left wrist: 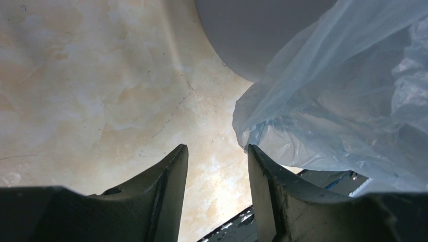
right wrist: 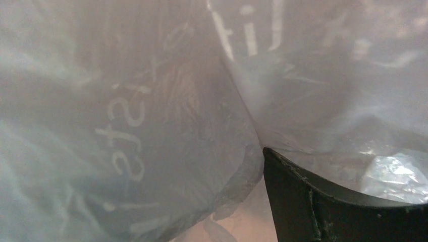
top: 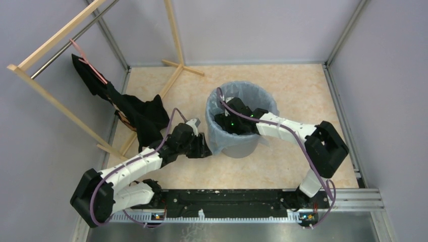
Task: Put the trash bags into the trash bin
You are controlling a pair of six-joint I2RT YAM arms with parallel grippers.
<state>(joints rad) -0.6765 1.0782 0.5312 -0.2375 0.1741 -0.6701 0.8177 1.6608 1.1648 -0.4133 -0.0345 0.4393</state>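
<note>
A wrinkled pale-blue film trash bag (top: 214,135) lines the upright grey trash bin (top: 241,149), draping over its rim.

Right pincer (top: 226,120) crowds the trash bin (top: 239,148) mouth; table (top: 282,85) behind lies open.

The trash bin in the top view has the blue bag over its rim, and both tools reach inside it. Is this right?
Only the right tool reaches inside the trash bin; the left tool is outside, beside its wall, as the top view shows. The blue bag covers the rim.
</note>
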